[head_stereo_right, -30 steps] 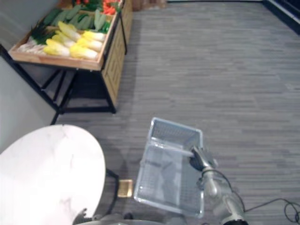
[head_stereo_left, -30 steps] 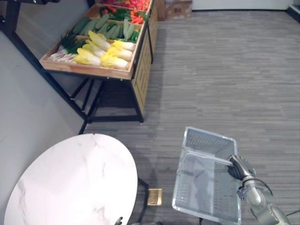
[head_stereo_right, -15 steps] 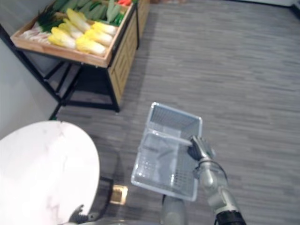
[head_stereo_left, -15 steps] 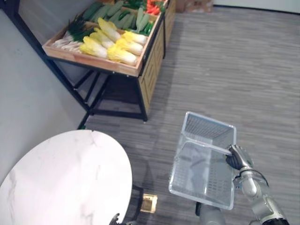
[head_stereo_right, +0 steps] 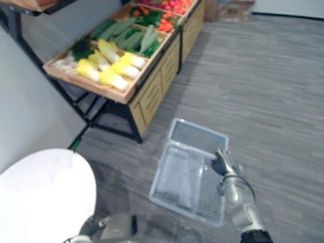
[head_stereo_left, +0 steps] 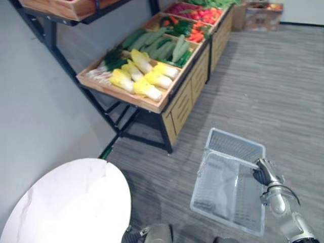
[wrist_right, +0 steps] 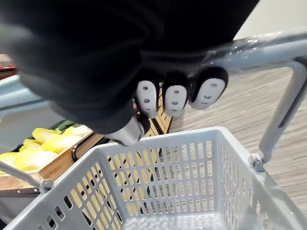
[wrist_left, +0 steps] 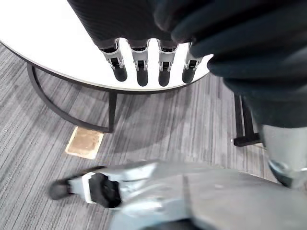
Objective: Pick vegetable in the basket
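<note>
A clear grey plastic basket hangs low above the floor and holds nothing. My right hand is shut on the basket's handle, its fingers curled round the bar. To the left and beyond stands a wooden stand with yellow-white cabbages, green cucumbers and red peppers in its trays. My left hand hangs with straight fingers beside the white round table, holding nothing.
The white round table sits at the lower left on a dark metal frame. A grey wall runs along the left behind the stand. An upper wooden shelf overhangs the trays. A cardboard box stands far back. Striped grey floor lies to the right.
The whole picture has shifted, so the camera moved; the vegetable stand now shows nearer and more central. My right hand keeps its hold on the basket handle.
</note>
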Controlling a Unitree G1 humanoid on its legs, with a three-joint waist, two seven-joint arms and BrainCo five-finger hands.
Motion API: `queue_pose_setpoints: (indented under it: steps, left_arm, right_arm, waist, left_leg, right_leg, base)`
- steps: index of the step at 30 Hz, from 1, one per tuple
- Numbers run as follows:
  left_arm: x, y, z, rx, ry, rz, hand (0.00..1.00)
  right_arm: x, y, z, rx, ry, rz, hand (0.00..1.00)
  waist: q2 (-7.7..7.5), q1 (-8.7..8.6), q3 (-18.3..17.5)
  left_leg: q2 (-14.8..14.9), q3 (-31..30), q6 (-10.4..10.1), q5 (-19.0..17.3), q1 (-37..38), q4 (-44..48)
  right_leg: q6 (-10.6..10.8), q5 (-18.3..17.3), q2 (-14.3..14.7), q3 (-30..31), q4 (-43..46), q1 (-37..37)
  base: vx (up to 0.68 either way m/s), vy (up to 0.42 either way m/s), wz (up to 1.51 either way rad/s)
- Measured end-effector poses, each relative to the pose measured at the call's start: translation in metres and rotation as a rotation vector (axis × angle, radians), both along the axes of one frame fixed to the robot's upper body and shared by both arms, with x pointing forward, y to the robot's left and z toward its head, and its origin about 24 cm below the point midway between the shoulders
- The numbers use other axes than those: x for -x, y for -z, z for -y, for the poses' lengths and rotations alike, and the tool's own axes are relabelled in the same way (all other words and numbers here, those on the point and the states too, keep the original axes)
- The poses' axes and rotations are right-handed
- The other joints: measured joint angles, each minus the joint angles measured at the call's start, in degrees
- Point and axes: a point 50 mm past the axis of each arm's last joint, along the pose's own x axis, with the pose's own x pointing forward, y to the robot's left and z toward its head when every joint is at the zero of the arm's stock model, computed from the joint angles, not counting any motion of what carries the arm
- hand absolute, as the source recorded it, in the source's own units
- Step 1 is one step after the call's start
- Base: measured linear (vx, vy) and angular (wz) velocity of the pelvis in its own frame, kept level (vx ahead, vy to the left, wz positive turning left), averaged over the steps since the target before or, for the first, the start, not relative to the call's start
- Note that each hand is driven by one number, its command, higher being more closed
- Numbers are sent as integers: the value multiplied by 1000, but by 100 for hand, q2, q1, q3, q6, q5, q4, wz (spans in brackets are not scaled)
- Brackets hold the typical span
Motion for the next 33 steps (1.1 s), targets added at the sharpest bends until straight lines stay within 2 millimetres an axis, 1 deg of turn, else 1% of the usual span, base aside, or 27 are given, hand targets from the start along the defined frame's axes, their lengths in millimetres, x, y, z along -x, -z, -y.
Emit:
queue_pose_setpoints:
  steps: [1, 2, 3, 4, 5, 6, 7, 8, 9, 11, 12, 13, 15, 16, 18, 19, 21, 22, 23, 25, 27, 28, 29, 30, 31, 32, 33]
  left_arm:
    - [4, 1, 1, 0, 6, -12, 0]
    - [14, 3, 2, 1, 14, -40, 0]
    - [18, 4, 3, 5, 12, -52, 0]
    - [29, 5, 6, 11, 8, -80, 0]
    - [46, 8, 6, 11, 1, -140, 0]
    - [49, 9, 6, 10, -3, -150, 0]
    - [57, 10, 5, 19, -38, -173, 0]
    - [58, 9, 1, 18, -77, -174, 0]
    - [59, 9, 1, 17, -79, -175, 0]
    - [62, 8, -7, -3, -77, -190, 0]
    - [64, 9, -9, -8, -72, -204, 0]
    - [63, 9, -7, -8, -55, -208, 0]
    - [55, 7, -9, -18, -34, -182, 0]
    - [52, 7, -11, -27, -18, -177, 0]
    - [46, 6, -13, -30, -27, -158, 0]
    - [33, 5, -13, -34, -20, -129, 0]
    - [28, 4, -12, -38, -22, -110, 0]
    - [27, 3, -12, -38, -21, -102, 0]
    - [27, 3, -12, -38, -22, -102, 0]
    - [28, 3, -14, -43, -19, -102, 0]
    - [32, 3, -19, -59, -27, -111, 0]
    - [33, 2, -22, -67, -27, -116, 0]
    - [35, 3, -23, -68, -39, -131, 0]
    - [38, 7, -9, -44, -90, -135, 0]
    - [39, 7, -7, -38, -104, -131, 0]
    - [40, 7, -6, -36, -123, -126, 0]
    - [40, 7, -6, -31, -164, -114, 0]
  right_arm:
    - [-1, 0, -1, -1, -4, 2, 100]
    - [-2, -1, -4, -3, -17, 6, 100]
    - [-3, -1, -5, -3, -24, 7, 100]
    - [-3, -1, -7, -3, -36, 5, 100]
    - [-5, 5, -15, -11, -62, -15, 100]
    - [-5, 6, -18, -12, -72, -21, 100]
    - [-9, 8, -27, -11, -111, -31, 100]
    - [-11, 6, -30, -9, -128, -24, 100]
    - [-11, 7, -32, -13, -134, -26, 100]
    - [-12, 9, -42, -30, -161, -31, 100]
    - [-11, 13, -51, -42, -189, -50, 100]
    - [-10, 16, -58, -58, -219, -64, 100]
    - [-10, 15, -64, -73, -240, -52, 100]
    - [-10, 11, -66, -76, -260, -33, 100]
    - [-11, 7, -66, -71, -262, -12, 100]
    - [-12, 6, -59, -54, -224, -17, 100]
    - [-13, 7, -52, -33, -195, -23, 100]
    - [-13, 7, -48, -25, -181, -27, 100]
    - [-12, 7, -45, -18, -167, -28, 100]
    - [-10, 7, -39, -17, -140, -28, 100]
    - [-6, 7, -39, -19, -139, -26, 100]
    - [-5, 7, -39, -21, -141, -27, 100]
    - [-5, 7, -36, -11, -135, -33, 100]
    - [-3, 8, -28, 23, -124, -52, 100]
    - [-4, 7, -27, 32, -125, -51, 100]
    - [-5, 5, -24, 44, -121, -50, 100]
    - [-6, 3, -18, 58, -107, -47, 100]
  waist:
    - [5, 17, -2]
    - [32, 27, -18]
    - [73, 32, -42]
    - [210, 93, -94]
    - [236, 190, -121]
    - [168, 210, -126]
    - [-9, 276, -174]
    - [-95, 274, -179]
    - [-161, 273, -173]
    - [-343, 255, -126]
    - [-385, 191, -96]
    - [-378, 95, -95]
    - [-336, 68, -98]
    - [-334, -47, -102]
    - [-316, -200, -101]
    - [-278, -194, -73]
    - [-260, -196, -65]
    - [-256, -201, -62]
    - [-262, -191, -66]
    - [-315, -181, -97]
    - [-385, -154, -145]
    - [-432, -149, -173]
    - [-313, -142, -195]
    - [-25, -136, -339]
    - [69, -125, -419]
    - [19, -132, -434]
    - [2, -157, -443]
  left_leg:
    - [-110, 23, -6, 16, -6, -552]
    - [-286, -30, -46, 244, 57, -1916]
    - [-313, -71, -97, 469, 98, -2635]
    - [-213, -227, -146, 650, 35, -3366]
    - [-166, -178, -25, 1246, 24, -3082]
    - [-206, -161, 6, 1267, 24, -3024]
    - [-323, -15, 188, 1039, 3, -2806]
    - [-482, 30, 347, 819, 111, -2728]
    - [-574, 77, 404, 771, 257, -2830]
    - [-834, 188, 501, 617, 766, -3110]
    - [-932, 183, 551, 511, 1272, -3373]
    - [-942, 107, 619, 403, 1747, -3562]
    - [-912, -75, 760, 281, 2141, -3587]
    - [-877, -226, 795, 234, 2423, -3623]
    - [-817, -559, 800, 224, 2683, -3719]
    - [-721, -794, 789, 217, 2825, -3724]
    - [-594, -1009, 740, 187, 2915, -3706]
    - [-521, -1132, 637, 125, 2989, -3687]
    - [-420, -1309, 383, -42, 3012, -3564]
    - [-258, -1568, 171, -459, 2991, -3275]
    - [-41, -1845, -156, -1103, 2992, -2896]
    - [21, -1935, -275, -1272, 2993, -2815]
    - [272, -2142, -470, -1491, 2967, -2579]
    - [617, -2432, -425, -1303, 2610, -2154]
    - [680, -2497, -386, -1076, 2447, -1955]
    - [735, -2519, -336, -662, 2173, -1687]
    - [854, -2234, -136, -8, 1846, -1358]
  right_leg:
    - [38, -28, 6, -6, -55, 76]
    - [84, -86, 36, -5, -200, 229]
    - [91, -113, 92, 1, -321, 325]
    - [162, -170, 279, 71, -540, 505]
    - [216, -322, 308, 294, -619, 753]
    - [188, -343, 262, 331, -604, 772]
    - [81, -402, 101, 677, -314, 671]
    - [146, -323, -180, 1138, 686, 243]
    - [177, -310, -289, 1326, 1247, 40]
    - [815, 186, -595, 1792, 2983, -633]
    - [1038, 1319, -655, 2092, 4047, -1020]
    - [965, 1600, -626, 2137, 5017, -1343]
    - [467, 1261, -591, 1944, 5865, -1802]
    - [160, 1044, -643, 1641, 5965, -2018]
    - [77, 753, -810, 1195, 5544, -2285]
    - [87, 615, -858, 1086, 4755, -2443]
    - [138, 630, -838, 1188, 3712, -2468]
    - [209, 676, -835, 1333, 3093, -2460]
    - [371, 784, -856, 1783, 2091, -2454]
    - [426, 865, -924, 2325, 1280, -2441]
    - [563, 908, -1069, 2661, 926, -2378]
    - [583, 898, -1108, 2637, 931, -2338]
    - [1427, 834, -1072, 2366, 1258, -2320]
    - [1136, 578, -789, 1936, 1543, -2304]
    - [1044, 517, -730, 1798, 1651, -2305]
    - [876, 361, -701, 1597, 1816, -2292]
    - [659, 202, -711, 1279, 1905, -2182]
  base:
    - [326, 73, -4]
    - [293, 73, -6]
    - [393, 120, -17]
    - [521, 195, -39]
    - [441, 172, -41]
    - [558, 178, -47]
    - [469, 161, -23]
    - [560, 211, -20]
    - [460, 219, -1]
    - [415, 157, -2]
    - [486, 138, 6]
    - [582, 146, 14]
    - [479, 58, 33]
    - [490, -38, 79]
    - [531, -92, 97]
    - [446, -123, 86]
    - [380, -156, 74]
    - [503, -346, 73]
    - [501, -395, 71]
    - [363, -380, 68]
    - [393, -550, 68]
    - [436, -793, 77]
    - [401, -770, 90]
    - [385, -754, 89]
    - [244, -454, 84]
    - [236, -496, 84]
    - [279, -594, 109]
